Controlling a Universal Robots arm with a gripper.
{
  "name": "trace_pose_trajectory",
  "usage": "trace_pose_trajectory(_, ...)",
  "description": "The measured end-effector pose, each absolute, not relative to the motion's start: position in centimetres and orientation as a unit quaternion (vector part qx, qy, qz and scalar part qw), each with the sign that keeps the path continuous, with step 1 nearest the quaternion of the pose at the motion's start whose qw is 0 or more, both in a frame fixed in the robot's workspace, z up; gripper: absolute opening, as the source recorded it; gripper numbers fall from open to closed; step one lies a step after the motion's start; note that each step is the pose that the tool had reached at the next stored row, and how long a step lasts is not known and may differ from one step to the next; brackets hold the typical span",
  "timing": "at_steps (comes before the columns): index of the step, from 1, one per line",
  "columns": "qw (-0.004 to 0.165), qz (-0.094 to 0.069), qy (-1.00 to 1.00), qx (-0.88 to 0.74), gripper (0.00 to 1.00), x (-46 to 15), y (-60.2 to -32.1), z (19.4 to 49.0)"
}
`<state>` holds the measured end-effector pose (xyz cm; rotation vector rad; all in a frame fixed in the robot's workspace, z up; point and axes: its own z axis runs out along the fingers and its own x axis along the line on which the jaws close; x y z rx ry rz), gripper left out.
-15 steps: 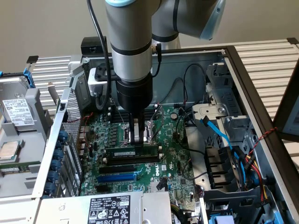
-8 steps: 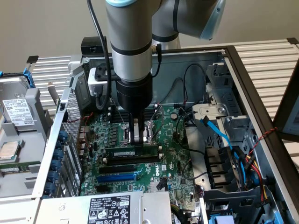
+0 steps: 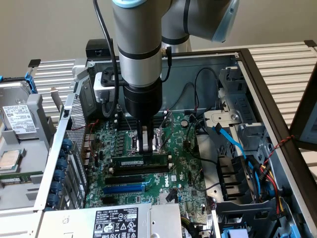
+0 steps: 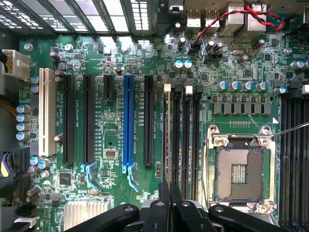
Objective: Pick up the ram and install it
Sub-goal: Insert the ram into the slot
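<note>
The ram (image 3: pixel 141 161) is a long green stick with a white label. It stands upright on edge in one of the black memory slots (image 4: pixel 188 140) of the green motherboard (image 3: pixel 183 173) inside the open computer case. My gripper (image 3: pixel 146 150) comes straight down onto the middle of its top edge, with the fingers closed narrowly on it. In the wrist view the black fingertips (image 4: pixel 164 203) sit nearly together over the slot row, and my gripper (image 4: pixel 169 193) leaves just a thin gap.
An open CPU socket (image 4: pixel 239 171) lies beside the memory slots. The blue expansion slot (image 4: pixel 128 121) and black slots lie on the other side. Blue and black cables (image 3: pixel 237 148) and a drive cage crowd the exterior view's right. A power supply (image 3: pixel 124 220) sits in front.
</note>
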<state>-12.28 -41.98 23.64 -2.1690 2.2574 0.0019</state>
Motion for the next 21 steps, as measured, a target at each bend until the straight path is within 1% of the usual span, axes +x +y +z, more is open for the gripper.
trace_pose_trajectory(21,0.006,0.001,0.726,-0.688,0.12,-12.27,-42.03,23.5)
